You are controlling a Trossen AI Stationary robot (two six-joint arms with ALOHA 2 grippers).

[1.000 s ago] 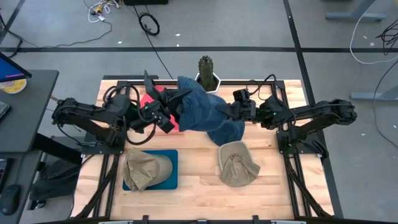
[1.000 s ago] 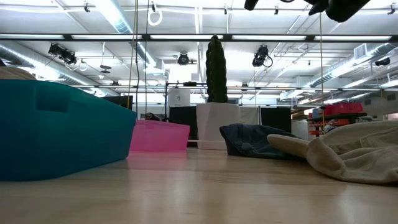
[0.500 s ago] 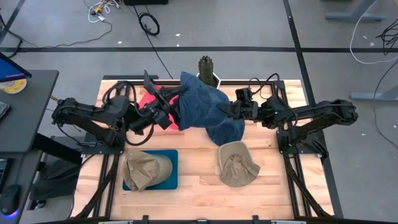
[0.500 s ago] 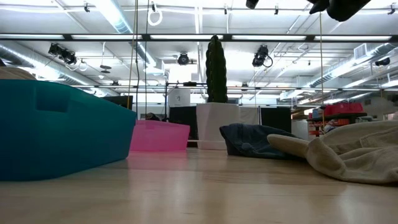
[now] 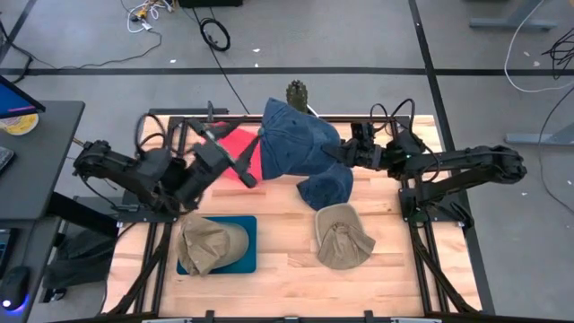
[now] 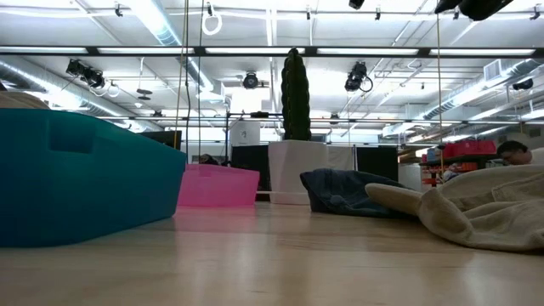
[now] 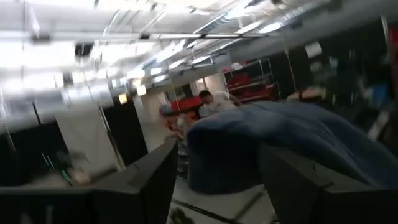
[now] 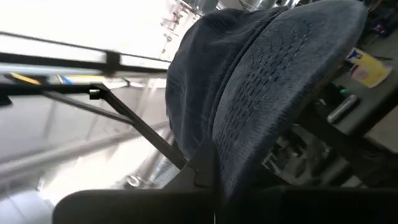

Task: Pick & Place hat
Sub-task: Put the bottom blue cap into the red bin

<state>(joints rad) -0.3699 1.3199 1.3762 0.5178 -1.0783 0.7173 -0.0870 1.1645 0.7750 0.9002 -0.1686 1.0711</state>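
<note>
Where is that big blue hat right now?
In the high view the blue hat hangs above the table's back middle, pinched by the right end effector, just in front of the cactus and beside the pink bin.

Grey concrete floor (image 5: 90, 40) with black cables (image 5: 215, 34) surrounds the wooden bench (image 5: 287, 269). Ceiling light strips (image 6: 161, 17) and red shelving (image 6: 463, 149) mark the hall behind; a dark desk (image 5: 36, 152) stands alongside.

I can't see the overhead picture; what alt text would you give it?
Right hand lifts a blue hat over the table's far side; left hand is open beside it, above a pink bin. Nearer: a tan hat in a teal bin, another tan hat loose.
</note>
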